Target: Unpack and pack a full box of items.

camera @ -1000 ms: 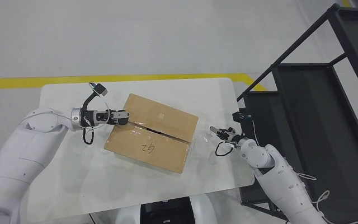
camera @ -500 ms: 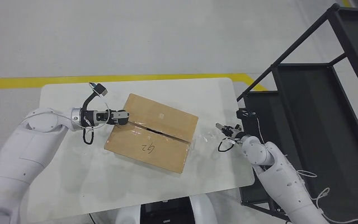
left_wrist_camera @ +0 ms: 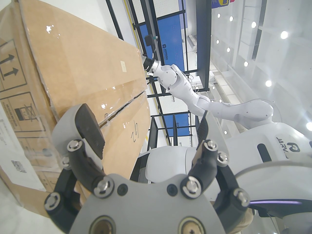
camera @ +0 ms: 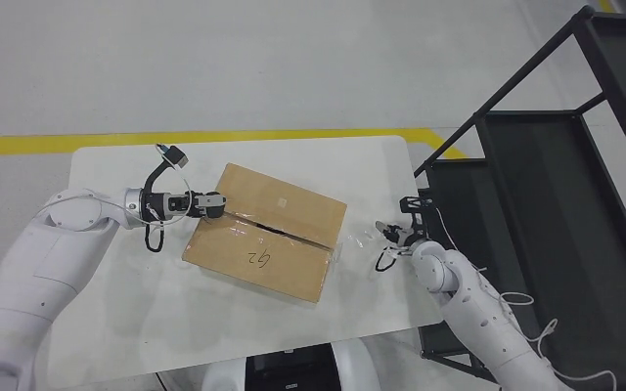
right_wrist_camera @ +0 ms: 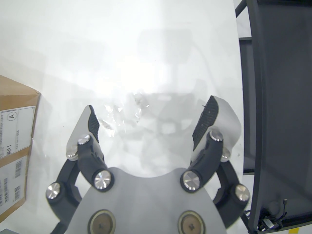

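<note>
A brown cardboard box (camera: 266, 231) lies on the white table (camera: 245, 323), its top flaps closed with a slit along the taped seam. My left gripper (camera: 217, 204) is open at the box's left upper edge (left_wrist_camera: 73, 79), one finger (left_wrist_camera: 89, 129) against the box side. My right gripper (camera: 386, 231) stands open just right of the box, over a crumpled piece of clear tape (right_wrist_camera: 124, 118) lying on the table (right_wrist_camera: 121, 37). A corner of the box (right_wrist_camera: 17, 132) with labels shows in the right wrist view.
A black metal shelf rack (camera: 548, 176) stands right beside the table's right edge, close to my right arm. A yellow floor line (camera: 98, 143) runs behind the table. Bare tabletop lies in front of and behind the box.
My right gripper has shifted and turned slightly near the box's right end, its wrist now a little lower over the clear tape. The left arm and the box have not moved.
</note>
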